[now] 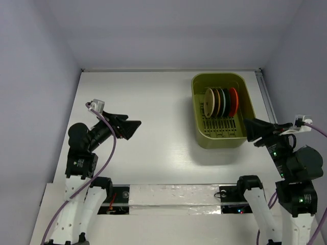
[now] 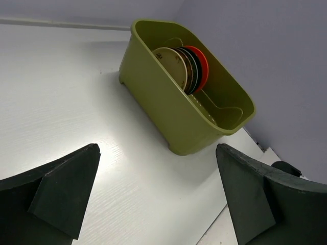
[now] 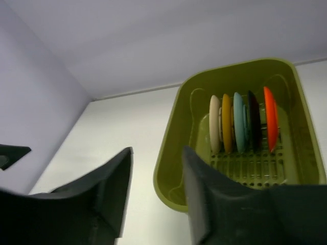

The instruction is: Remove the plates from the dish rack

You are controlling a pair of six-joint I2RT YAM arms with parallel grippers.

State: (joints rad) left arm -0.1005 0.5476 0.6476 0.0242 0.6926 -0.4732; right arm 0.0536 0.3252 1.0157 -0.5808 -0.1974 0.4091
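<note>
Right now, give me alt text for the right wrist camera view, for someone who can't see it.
Five plates stand on edge in a row inside an olive-green dish rack on a white table: cream, mustard, teal, dark and orange-red. In the foreground, the dark right hand is open and empty, short of the rack.

White-and-black left arm (image 1: 80,153) and right arm (image 1: 301,171) bear black wedge jaws and purple cables (image 1: 114,143); green lights (image 1: 274,153) at four o'clock.

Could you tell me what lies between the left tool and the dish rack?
Only bare tabletop separates left tool from dish rack, per the top view.
</note>
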